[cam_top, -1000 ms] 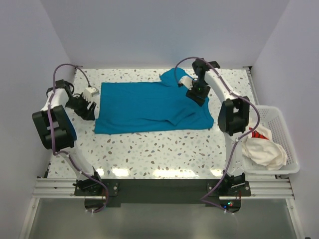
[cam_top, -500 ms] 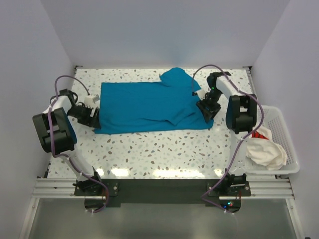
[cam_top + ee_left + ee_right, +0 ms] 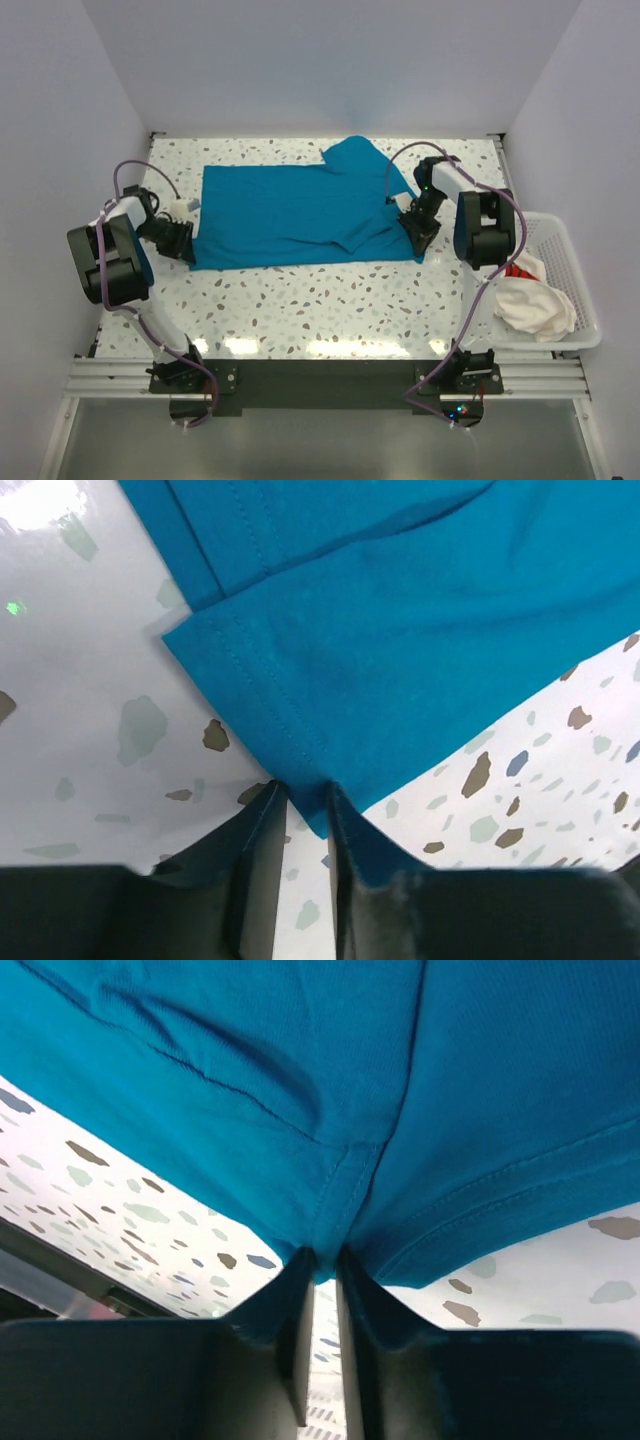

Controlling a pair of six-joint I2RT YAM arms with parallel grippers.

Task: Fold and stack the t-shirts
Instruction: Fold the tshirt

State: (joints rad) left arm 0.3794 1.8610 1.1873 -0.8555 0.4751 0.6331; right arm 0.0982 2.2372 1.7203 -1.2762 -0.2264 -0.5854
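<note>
Left gripper (image 3: 303, 800): fingers drawn close together, the hem corner of the teal t-shirt (image 3: 400, 630) pinched between them, held low on the table (image 3: 90, 680).
Right gripper (image 3: 322, 1260): fingers pressed nearly shut, a bit of the same shirt's edge nipped beside a seam (only a thin slit is left between the fingers).
White t-shirt (image 3: 532, 302): crumpled in a heap inside the basket (image 3: 572, 262), with red marks seen at its far-left side.
Basket: white mesh, set at the table's right edge on the near side, just beside the right arm.
Table, near strip: speckled white top is seen bare between the arm bases and the teal shirt, with bright light patches along it.
Left gripper, top view (image 3: 186, 248): placed at the teal shirt's near-left corner, touching the cloth.
Right gripper, top view (image 3: 420, 236): placed at the teal shirt's near-right corner, on the cloth.
Teal t-shirt, top view (image 3: 290, 208): laid flat across the far half of the table, long side running left to right; two layers are seen at the left hem, and a flap is folded over near the right end.
Sleeve: one sleeve is seen sticking out past the shirt's far edge, right of centre, toward the back wall.
</note>
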